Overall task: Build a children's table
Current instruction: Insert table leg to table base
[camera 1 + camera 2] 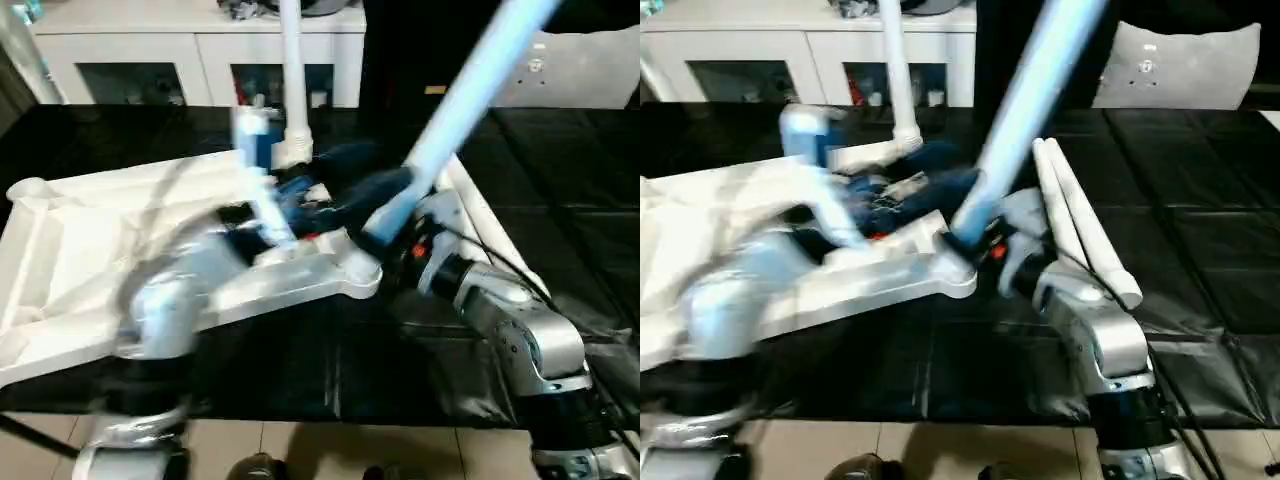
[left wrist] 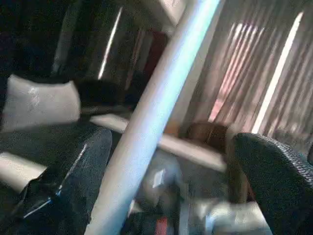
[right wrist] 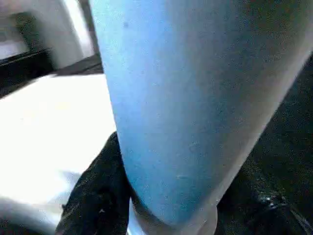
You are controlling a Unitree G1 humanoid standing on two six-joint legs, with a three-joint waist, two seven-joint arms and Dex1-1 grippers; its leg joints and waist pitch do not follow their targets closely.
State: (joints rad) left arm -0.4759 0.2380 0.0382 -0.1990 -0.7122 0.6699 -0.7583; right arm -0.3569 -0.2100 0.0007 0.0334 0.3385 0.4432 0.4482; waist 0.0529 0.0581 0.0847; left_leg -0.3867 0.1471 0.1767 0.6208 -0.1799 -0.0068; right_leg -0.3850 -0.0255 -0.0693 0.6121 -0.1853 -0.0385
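Note:
The white table top [image 1: 80,250] lies upside down, ribs up, on the black-covered work surface. One white leg [image 1: 292,80] stands upright in its far right corner socket. My right gripper [image 1: 395,205] is shut on a second leg [image 1: 470,90], which tilts up and to the right; the leg's lower end is just above the near right corner socket [image 1: 355,275]. In the right wrist view this leg [image 3: 186,98] sits between black fingers [image 3: 98,196]. My left gripper [image 1: 310,195], blurred, is beside that corner. Its wrist view shows the leg [image 2: 151,117] passing between spread fingers [image 2: 274,181] without touching.
Two more white legs [image 1: 1085,225] lie side by side on the black cover [image 1: 1200,250], right of my right arm. White cabinets [image 1: 200,60] stand behind the table, and a white cushion-like object [image 1: 1185,65] sits at the back right. The table's front edge is near my body.

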